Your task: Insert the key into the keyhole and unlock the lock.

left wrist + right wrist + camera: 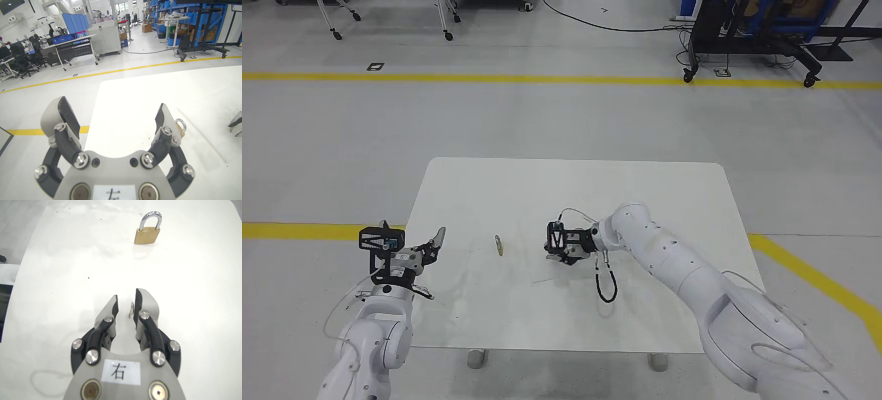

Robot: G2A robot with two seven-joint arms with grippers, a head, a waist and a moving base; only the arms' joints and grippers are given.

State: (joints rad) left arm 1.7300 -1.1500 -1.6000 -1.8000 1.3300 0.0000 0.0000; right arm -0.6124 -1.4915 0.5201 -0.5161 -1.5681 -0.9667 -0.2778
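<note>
Top view: lock (498, 244) on white table (662, 200), yellow-lined floor (542, 120).

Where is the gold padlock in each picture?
Top view: padlock on the white table, between the two arms.
Left wrist view: padlock peeking out behind one finger of the left gripper.
Right wrist view: padlock straight ahead of the right gripper.
Shared landmark: the white table.
</note>
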